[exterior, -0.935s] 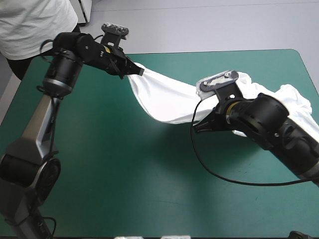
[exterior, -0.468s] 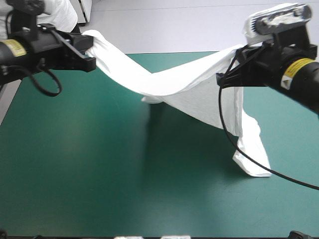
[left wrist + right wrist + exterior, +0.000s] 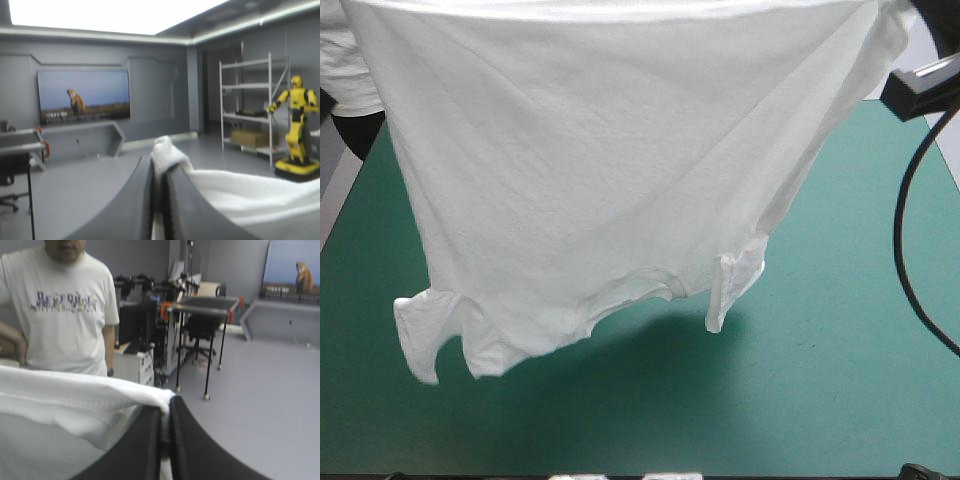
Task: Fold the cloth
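Observation:
The white T-shirt hangs spread in the air, hem edge up and stretched wide, above the teal-green table. Its neckline and both sleeves dangle lowest, clear of the cover. Both grippers are raised out of the high view. In the left wrist view my left gripper is shut on a bunched corner of the T-shirt, which runs off to one side. My right gripper is likewise shut on the opposite corner of the T-shirt.
The hanging shirt hides most of the table's far half in the high view. Bare teal-green cover shows along the near edge and on the right side. The shirt's shadow lies under it.
Both arms have risen and moved apart. The T-shirt, earlier a slack band with one end trailing on the table, now hangs fully lifted and spread wide.

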